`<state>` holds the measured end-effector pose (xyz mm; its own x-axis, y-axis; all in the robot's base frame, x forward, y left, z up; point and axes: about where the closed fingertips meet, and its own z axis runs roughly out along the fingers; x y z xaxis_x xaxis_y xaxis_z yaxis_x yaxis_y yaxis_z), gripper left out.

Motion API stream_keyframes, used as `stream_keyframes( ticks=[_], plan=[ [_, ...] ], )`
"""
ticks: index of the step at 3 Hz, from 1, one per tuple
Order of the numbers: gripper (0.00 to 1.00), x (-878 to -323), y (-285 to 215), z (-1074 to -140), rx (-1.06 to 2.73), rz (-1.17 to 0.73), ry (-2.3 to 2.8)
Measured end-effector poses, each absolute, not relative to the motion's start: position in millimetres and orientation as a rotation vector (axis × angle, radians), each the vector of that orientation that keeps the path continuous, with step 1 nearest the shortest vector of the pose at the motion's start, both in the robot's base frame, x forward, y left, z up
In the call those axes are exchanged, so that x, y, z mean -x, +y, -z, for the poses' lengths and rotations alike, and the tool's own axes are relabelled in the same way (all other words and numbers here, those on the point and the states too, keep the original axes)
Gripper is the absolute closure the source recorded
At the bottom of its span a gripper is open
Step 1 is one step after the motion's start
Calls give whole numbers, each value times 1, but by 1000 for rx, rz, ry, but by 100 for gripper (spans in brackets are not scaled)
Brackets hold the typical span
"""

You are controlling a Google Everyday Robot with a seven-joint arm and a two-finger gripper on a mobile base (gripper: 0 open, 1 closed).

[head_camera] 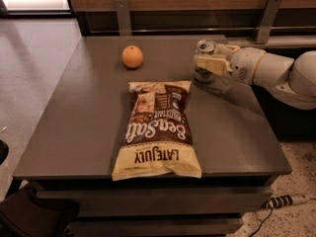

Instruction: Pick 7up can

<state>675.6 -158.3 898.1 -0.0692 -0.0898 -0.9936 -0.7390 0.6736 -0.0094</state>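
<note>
The 7up can [203, 49] stands upright on the dark grey table [98, 112] near its far right edge. It is whitish-silver with a silver top. My gripper [213, 58] reaches in from the right on a white arm [276, 73] and sits right at the can, with a cream part of it across the can's front and lower body. The can's base rests on the table.
An orange [132, 56] sits at the far middle of the table. A large brown Late July chip bag [158, 127] lies flat in the middle, just left of and nearer than the can. A wooden wall with metal brackets [123, 14] runs behind the table.
</note>
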Motion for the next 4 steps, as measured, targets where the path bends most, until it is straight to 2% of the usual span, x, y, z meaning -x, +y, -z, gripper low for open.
stream_keyframes(
  ticks=[2,3,4],
  plan=[
    [92,-676,-153,-898,708,-620,1570],
    [100,-676,-151,-898,711,-623,1569],
    [100,-676,-151,-899,711,-623,1569]
  ],
)
